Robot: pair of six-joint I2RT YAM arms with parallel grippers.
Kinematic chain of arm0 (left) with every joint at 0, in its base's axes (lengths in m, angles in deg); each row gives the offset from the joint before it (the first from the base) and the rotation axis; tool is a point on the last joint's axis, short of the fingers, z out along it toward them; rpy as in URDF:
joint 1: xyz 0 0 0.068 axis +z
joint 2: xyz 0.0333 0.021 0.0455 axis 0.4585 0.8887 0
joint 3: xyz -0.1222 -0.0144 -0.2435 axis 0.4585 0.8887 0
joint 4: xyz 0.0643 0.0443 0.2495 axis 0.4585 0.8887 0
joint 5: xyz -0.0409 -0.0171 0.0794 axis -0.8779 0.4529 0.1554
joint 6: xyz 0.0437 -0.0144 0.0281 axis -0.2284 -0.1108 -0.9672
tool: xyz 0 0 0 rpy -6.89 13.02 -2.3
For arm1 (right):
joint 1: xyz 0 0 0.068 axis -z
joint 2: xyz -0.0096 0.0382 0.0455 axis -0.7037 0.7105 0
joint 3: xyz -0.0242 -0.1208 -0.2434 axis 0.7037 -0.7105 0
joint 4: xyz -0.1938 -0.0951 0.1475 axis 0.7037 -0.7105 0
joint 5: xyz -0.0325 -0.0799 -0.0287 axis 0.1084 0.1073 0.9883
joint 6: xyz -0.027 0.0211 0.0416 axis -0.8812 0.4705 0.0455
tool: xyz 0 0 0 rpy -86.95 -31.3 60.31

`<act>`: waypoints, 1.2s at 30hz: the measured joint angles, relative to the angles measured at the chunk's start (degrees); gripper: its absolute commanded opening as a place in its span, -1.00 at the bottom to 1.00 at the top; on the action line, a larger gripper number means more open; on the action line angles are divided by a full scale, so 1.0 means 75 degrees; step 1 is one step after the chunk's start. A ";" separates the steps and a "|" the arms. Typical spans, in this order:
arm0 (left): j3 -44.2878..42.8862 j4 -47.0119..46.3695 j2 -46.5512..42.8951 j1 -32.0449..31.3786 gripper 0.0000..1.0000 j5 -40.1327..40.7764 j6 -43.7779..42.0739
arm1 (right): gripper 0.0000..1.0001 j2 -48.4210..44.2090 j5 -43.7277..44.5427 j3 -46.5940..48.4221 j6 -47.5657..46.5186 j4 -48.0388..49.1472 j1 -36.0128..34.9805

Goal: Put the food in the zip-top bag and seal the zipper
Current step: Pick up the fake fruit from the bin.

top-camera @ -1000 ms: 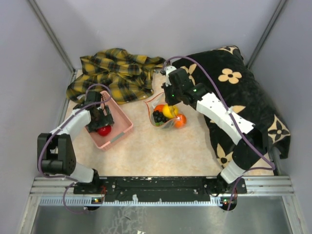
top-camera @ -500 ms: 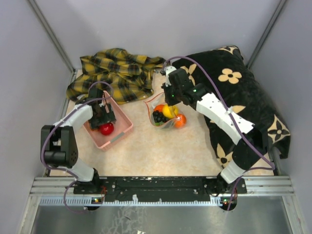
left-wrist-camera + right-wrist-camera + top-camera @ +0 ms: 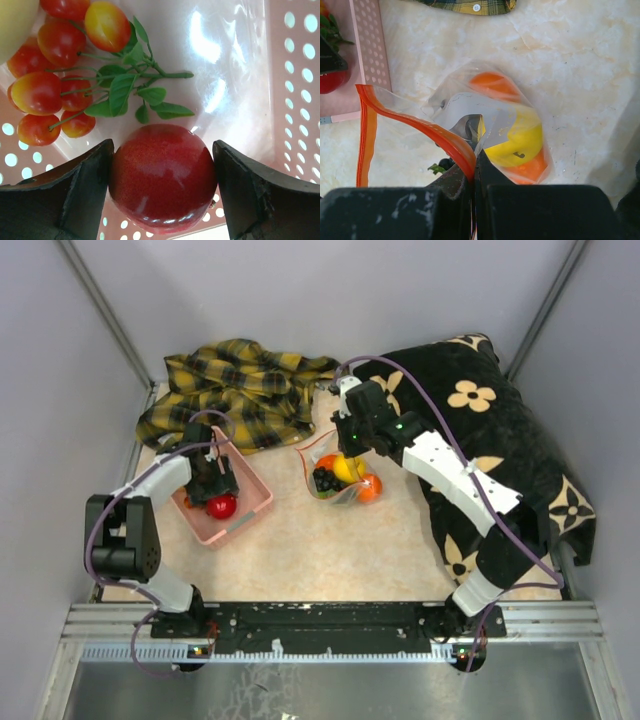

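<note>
Apple (image 3: pixel 162 177) clamped between my left fingers (image 3: pixel 80 195) in the basket (image 3: pixel 295 75), I should lift straight up clear of its wall, right fingers (image 3: pixel 492 175) pinching the bag's (image 3: pixel 495 115) zipper (image 3: pixel 420 125) open.

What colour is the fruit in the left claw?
Red. The apple shows best in the left wrist view.
</note>
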 measured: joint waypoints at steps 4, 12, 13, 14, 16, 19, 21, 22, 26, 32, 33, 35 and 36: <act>0.0128 0.0009 -0.0248 -0.0041 0.69 -0.0117 -0.0023 | -1.00 0.0000 0.0000 0.0000 0.0000 0.0000 0.0000; 0.0201 0.0006 -0.0460 -0.0262 0.84 -0.0242 -0.0029 | -1.00 0.0000 0.0003 0.0000 0.0003 -0.0003 0.0000; 0.0236 0.0003 -0.0460 -0.0291 0.84 -0.0245 -0.0026 | -1.00 0.0000 0.0003 0.0000 0.0003 0.0000 0.0000; 0.0283 0.0000 -0.0458 -0.0321 0.84 -0.0256 -0.0026 | -1.00 0.0000 0.0006 0.0000 0.0003 0.0000 0.0000; 0.0382 0.0003 -0.0455 -0.0385 0.84 -0.0280 -0.0020 | -1.00 0.0000 0.0003 0.0000 0.0003 0.0000 0.0000; 0.0440 0.0006 -0.0385 -0.0490 0.83 -0.0312 -0.0015 | -1.00 0.0000 0.0003 0.0000 0.0006 0.0000 0.0000; 0.0449 0.0003 -0.0341 -0.0560 0.77 -0.0338 0.0006 | -1.00 0.0000 0.0003 0.0000 0.0006 0.0000 0.0000; 0.0460 0.0003 -0.0332 -0.0592 0.73 -0.0350 0.0020 | -1.00 0.0000 0.0003 0.0000 0.0009 0.0000 0.0000; 0.0513 0.0000 -0.0338 -0.0691 0.49 -0.0356 0.0090 | -1.00 0.0000 0.0003 0.0000 0.0009 0.0000 0.0000; 0.0554 0.0012 -0.1000 -0.0734 0.39 -0.0353 0.0189 | -1.00 0.0000 0.0003 0.0000 0.0012 0.0000 0.0000; 0.0554 0.0017 -0.1212 -0.0740 0.38 -0.0356 0.0210 | -1.00 0.0000 0.0003 0.0000 0.0015 -0.0003 0.0000; 0.0554 0.0032 -0.1705 -0.0772 0.35 -0.0358 0.0254 | -1.00 0.0000 0.0000 0.0000 0.0026 -0.0003 0.0000; 0.0554 0.0041 -0.1935 -0.0790 0.34 -0.0382 0.0274 | -1.00 0.0000 0.0003 0.0000 0.0029 -0.0006 0.0000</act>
